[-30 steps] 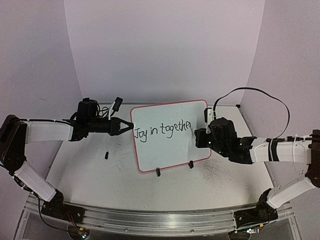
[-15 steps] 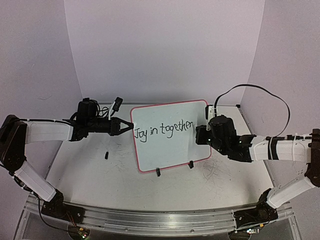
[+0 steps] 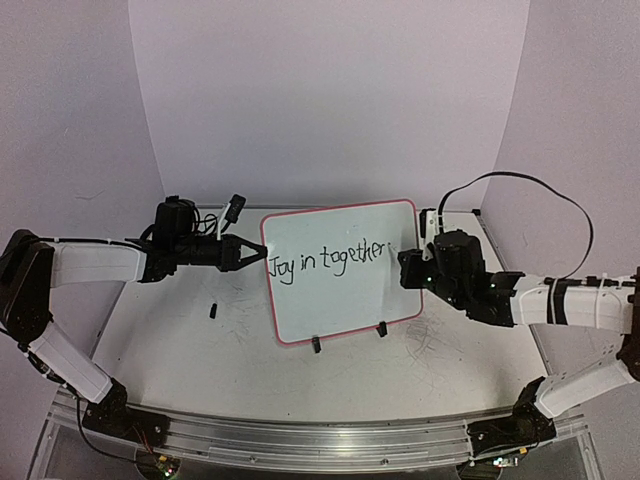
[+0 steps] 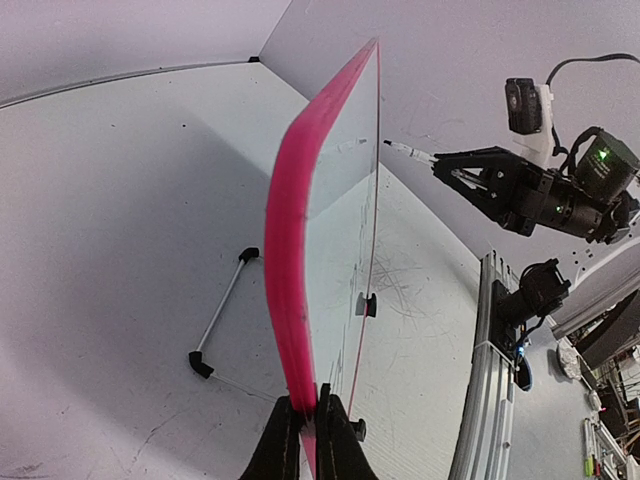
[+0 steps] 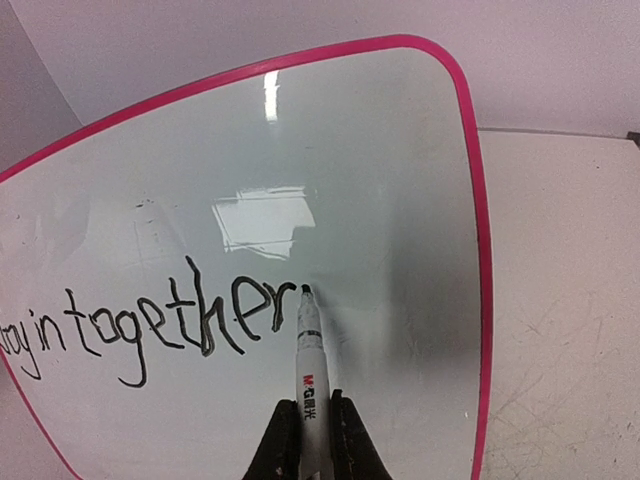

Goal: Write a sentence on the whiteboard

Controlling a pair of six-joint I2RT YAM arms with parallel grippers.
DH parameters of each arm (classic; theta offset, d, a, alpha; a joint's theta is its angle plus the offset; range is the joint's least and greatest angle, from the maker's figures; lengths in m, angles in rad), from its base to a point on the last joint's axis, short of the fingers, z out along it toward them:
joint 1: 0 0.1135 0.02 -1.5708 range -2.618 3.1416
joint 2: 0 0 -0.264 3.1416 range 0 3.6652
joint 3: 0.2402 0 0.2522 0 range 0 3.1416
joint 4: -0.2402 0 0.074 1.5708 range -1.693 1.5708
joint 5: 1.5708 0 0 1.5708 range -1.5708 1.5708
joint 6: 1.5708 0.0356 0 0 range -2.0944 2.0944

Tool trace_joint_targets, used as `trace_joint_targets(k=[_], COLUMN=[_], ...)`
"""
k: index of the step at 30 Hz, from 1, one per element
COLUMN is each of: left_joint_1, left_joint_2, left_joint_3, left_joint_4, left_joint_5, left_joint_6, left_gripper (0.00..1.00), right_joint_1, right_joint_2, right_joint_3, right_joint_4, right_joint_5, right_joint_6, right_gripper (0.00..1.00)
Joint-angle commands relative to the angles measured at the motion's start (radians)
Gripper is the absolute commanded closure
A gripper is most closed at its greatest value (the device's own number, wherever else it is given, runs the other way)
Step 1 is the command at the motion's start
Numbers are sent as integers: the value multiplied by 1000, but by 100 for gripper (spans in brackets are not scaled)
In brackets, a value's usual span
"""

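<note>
The whiteboard (image 3: 345, 295) stands upright mid-table with a pink rim and black writing reading "Joy in together". My left gripper (image 3: 262, 257) is shut on its left edge; in the left wrist view the jaws (image 4: 308, 425) pinch the pink rim (image 4: 290, 250). My right gripper (image 3: 405, 266) is shut on a white marker (image 5: 312, 365), uncapped. Its black tip sits right at the end of the last "r", at or just off the board face (image 5: 380, 180). The marker also shows in the left wrist view (image 4: 410, 152), pointing at the board.
A small black marker cap (image 3: 213, 311) lies on the table left of the board. Two black clip feet (image 3: 316, 344) hold the board's lower edge. A thin wire prop (image 4: 222, 310) stands behind it. The metal rail (image 3: 300, 435) runs along the near edge.
My right gripper has moved right with the marker and now uncovers the finished "r" of "together". The left gripper and the board have not moved.
</note>
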Motion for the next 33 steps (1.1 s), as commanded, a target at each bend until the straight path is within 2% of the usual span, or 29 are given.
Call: trace_joint_targets(k=[1, 15, 33], left_joint_1=[-16, -16, -16], left_joint_2=[-27, -21, -21], left_joint_3=[35, 39, 40], left_joint_4=[-6, -7, -10], left_joint_5=[9, 12, 7], left_joint_6=[43, 46, 45], left_gripper=[100, 100, 100], right_joint_1=[-2, -4, 7], right_joint_2=[25, 69, 22], right_joint_3=[52, 77, -32], right_joint_4=[33, 17, -43], right_joint_5=[4, 34, -26], right_joint_6=[-24, -26, 51], right_gripper=[100, 100, 100])
